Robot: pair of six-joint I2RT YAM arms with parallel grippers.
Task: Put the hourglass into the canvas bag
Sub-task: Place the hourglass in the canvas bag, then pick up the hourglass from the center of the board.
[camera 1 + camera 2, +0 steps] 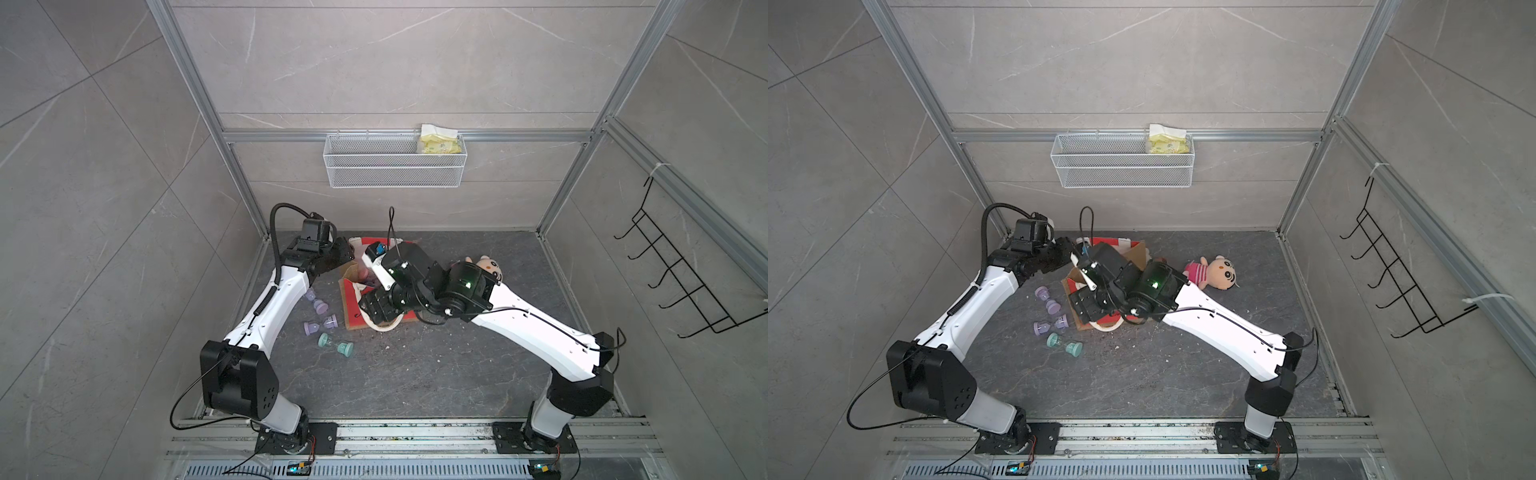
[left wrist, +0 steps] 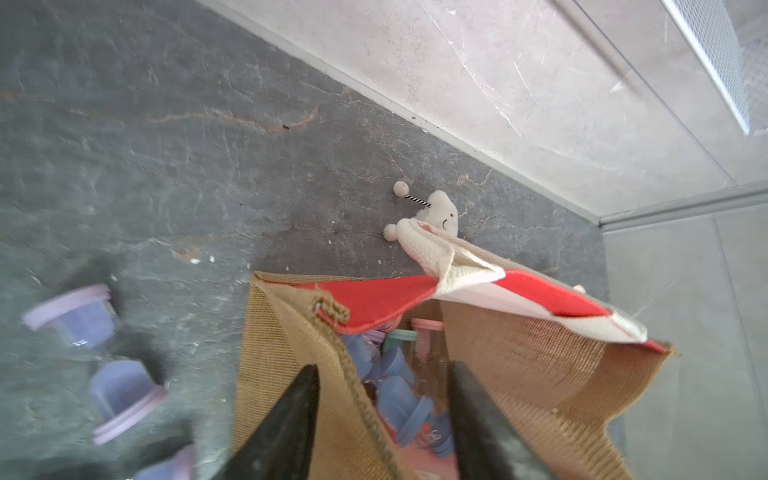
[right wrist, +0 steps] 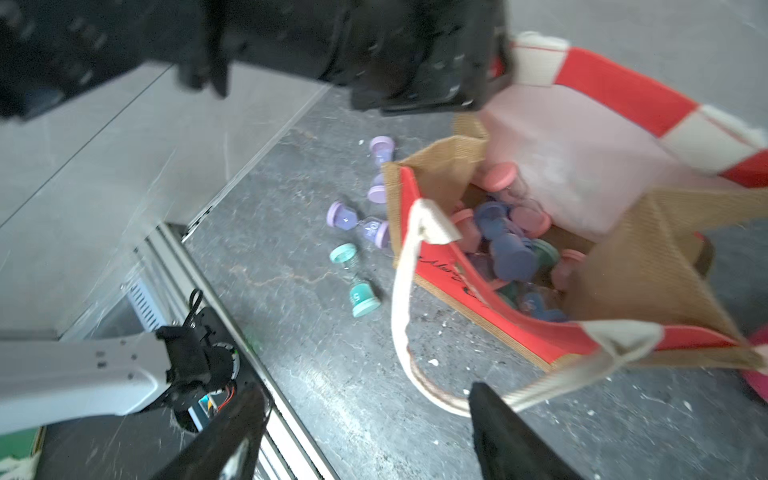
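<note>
At the left, the left gripper (image 2: 384, 370) sits at the bag's left side wall. Its dark fingers are spread well apart, and the burlap rim runs between them unpinched, so it grips nothing. It seems placed there to keep the mouth open. Just beside that wall, three small plastic timers lie toppled on the dark stone floor (image 1: 415, 365), not yet bagged: a lilac hourglass (image 1: 1047, 300), a second lilac hourglass (image 1: 1050, 325) and a teal hourglass (image 1: 1064, 344). Next stands the boxy canvas bag (image 3: 444, 274), with red panels, tan burlap sides and a white rope handle (image 3: 399, 291) sagging down its front. Its mouth gapes, and a heap of pink, blue and green hourglasses (image 3: 511, 253) already covers the bottom. The right gripper (image 3: 365, 388) hovers at the bag's front, its fingers wide and empty, with the handle loop close by one tip. That pose would suit reaching for another timer. Further right, a plush doll in a pink striped top (image 1: 1214, 272) lies clear of the work.
</note>
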